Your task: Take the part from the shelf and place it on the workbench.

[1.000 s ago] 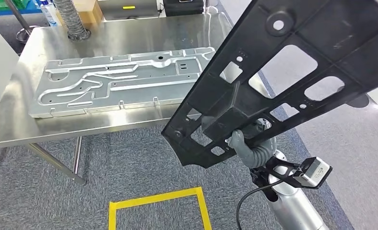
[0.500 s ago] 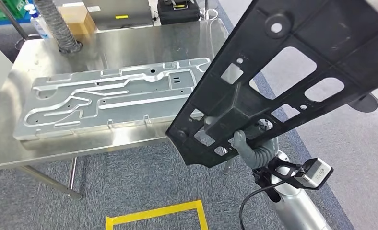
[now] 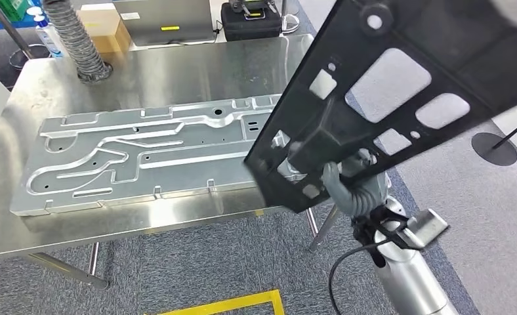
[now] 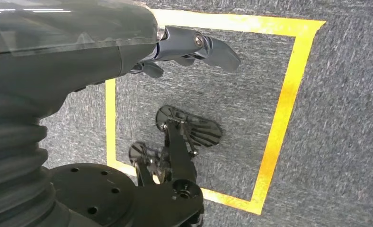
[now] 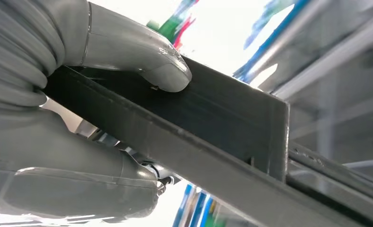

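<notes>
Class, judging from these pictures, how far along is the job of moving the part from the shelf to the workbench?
Done: the black part is off the shelf, gripped by the right hand. In hand: it hangs tilted in the air beside the workbench, which carries a metal plate. Left: setting it down and letting go. The left hand hangs over the floor, holding nothing.
</notes>
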